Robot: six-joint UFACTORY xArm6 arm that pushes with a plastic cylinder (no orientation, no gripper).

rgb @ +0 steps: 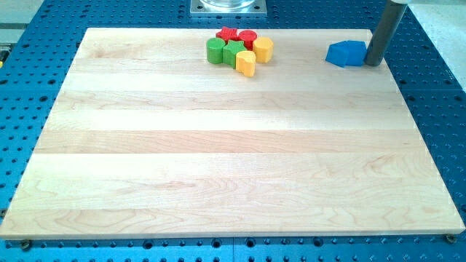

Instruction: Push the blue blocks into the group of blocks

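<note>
blue blocks and our tip sit apart from the cluster at the view's top

going from the view's left, we see the wooden board (218,145) lying on a blue perforated table (29,87), with most of its surface bare. near the view's top, a little left of centre, we find the group of blocks packed close together. leftmost in it is the green cylinder (215,51). just right of that is a green star-shaped block (233,52), and behind the two sits a red star-shaped block (228,34). next to it at the back is a red cylinder (247,38). in front, toward the view's bottom, stands one yellow block (246,64), rounded on one side, and a second yellow block (263,49) closes the group on the view's right. these pieces touch or nearly touch one another.

further to the view's right, well apart from the group, we see the blue blocks (346,54). they read as two blue pieces, a slanted, wedge-like one on the left and a cube-like one on the right, and we can tell where one ends and the other begins.

touching their right side is our rod, with my tip (373,64) resting on the board at the blue blocks' right edge. we carry no jaws, so the rod holds nothing; it only stands against the blue.
</note>
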